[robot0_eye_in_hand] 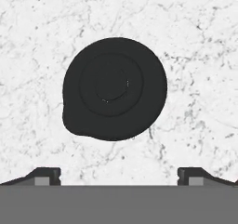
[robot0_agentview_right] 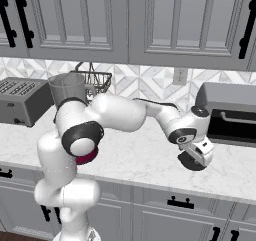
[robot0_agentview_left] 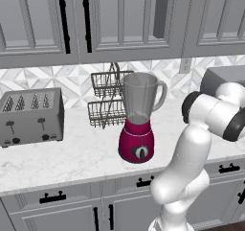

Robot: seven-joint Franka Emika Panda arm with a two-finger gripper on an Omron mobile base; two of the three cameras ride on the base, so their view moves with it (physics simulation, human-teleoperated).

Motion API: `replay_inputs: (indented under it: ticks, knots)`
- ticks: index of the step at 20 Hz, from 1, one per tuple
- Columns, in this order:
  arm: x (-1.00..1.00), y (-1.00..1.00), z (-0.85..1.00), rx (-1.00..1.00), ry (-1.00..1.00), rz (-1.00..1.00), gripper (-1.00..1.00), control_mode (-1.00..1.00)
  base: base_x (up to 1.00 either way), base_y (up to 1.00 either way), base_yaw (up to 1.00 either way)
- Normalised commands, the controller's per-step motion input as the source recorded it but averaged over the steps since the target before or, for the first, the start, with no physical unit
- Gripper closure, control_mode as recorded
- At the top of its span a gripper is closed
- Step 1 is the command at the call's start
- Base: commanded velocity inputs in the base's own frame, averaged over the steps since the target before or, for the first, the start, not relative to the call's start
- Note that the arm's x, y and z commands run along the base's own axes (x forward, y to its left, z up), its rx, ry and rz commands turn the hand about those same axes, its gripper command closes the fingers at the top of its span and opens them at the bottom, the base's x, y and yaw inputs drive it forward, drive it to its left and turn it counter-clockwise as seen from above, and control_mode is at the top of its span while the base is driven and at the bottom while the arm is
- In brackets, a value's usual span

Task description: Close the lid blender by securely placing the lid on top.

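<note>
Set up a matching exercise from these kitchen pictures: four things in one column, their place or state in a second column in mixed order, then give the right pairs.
Things:
1. blender
2. lid
3. toaster
4. claw

Places or states:
A. lying flat on the marble counter, away from the jar
B. open, hanging over the black disc
C. grey, at the left end of the counter
D. standing in front of the wire rack, jar top uncovered

Pairs: 1-D, 2-A, 3-C, 4-B
</note>
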Motion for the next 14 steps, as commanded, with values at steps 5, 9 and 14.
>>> replay_inputs:
  ticks: [5, 9, 14]
  knots:
    - [0.18, -0.31, -0.22, 0.01, 0.00, 0.04, -1.00, -1.00, 0.00, 0.00, 0.00]
    - [0.23, -0.03, -0.16, 0.00, 0.00, 0.00, -1.00, -1.00, 0.00, 0.00, 0.00]
    - [0.24, -0.01, -0.12, 0.00, 0.00, 0.00, -1.00, -1.00, 0.00, 0.00, 0.00]
